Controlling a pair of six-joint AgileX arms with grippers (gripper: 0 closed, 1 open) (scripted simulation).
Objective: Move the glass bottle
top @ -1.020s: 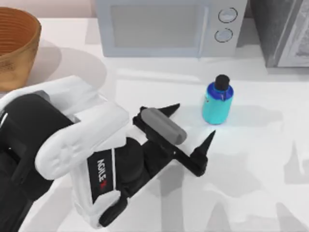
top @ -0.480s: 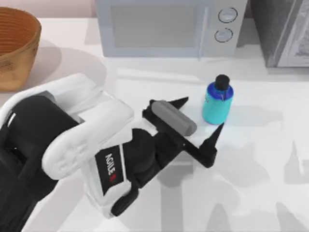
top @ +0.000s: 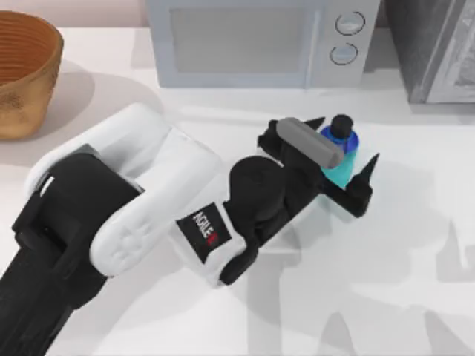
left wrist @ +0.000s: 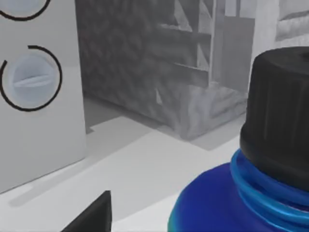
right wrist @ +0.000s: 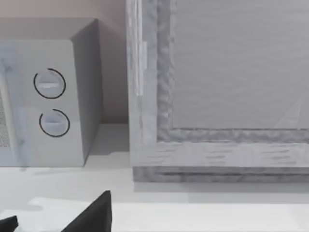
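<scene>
The glass bottle [top: 341, 127] stands upright on the white table, in front of the microwave's right end: cyan body, dark blue shoulder, black cap. My left gripper [top: 343, 147] is open and straddles it, one black fingertip [top: 315, 123] on the microwave side and the other [top: 369, 167] on the near right side. The grey wrist camera bar partly hides the bottle's body. In the left wrist view the bottle [left wrist: 270, 159] looms very close, cap and blue shoulder showing, with one fingertip [left wrist: 91, 217] beside it. My right gripper [right wrist: 50, 223] is parked, open, facing the grey cabinet.
A grey microwave [top: 252, 41] stands just behind the bottle, its two knobs [left wrist: 29, 79] close by. A grey textured cabinet [top: 438, 48] fills the back right corner. A wooden basket [top: 22, 70] sits at the far left. Bare table lies right of the bottle.
My left arm has swept right and toward the back. Its open fingers, which were short of the bottle, now stand on either side of it. The bottle has not moved.
</scene>
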